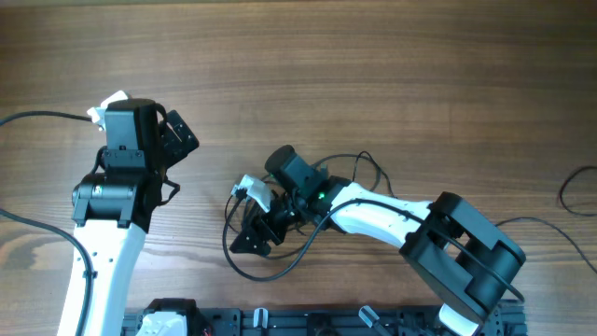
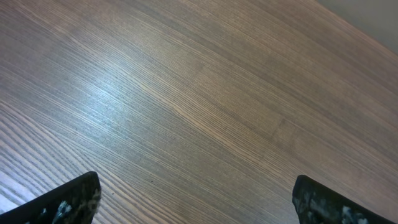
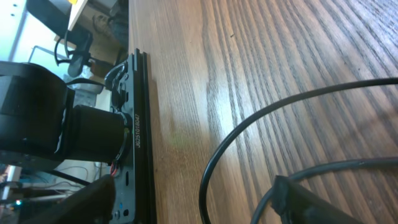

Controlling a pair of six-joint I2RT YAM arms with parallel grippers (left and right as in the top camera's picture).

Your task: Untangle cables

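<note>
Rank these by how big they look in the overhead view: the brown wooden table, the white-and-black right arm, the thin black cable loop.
1. brown wooden table
2. white-and-black right arm
3. thin black cable loop
The arm, nearer the camera, may look enlarged.

A brown wood-grain bench (image 1: 392,84) with a soft glare patch carries everything. A black slotted metal rail (image 3: 138,124) runs along its near edge, with blurred clutter (image 3: 74,37) beyond.
</note>
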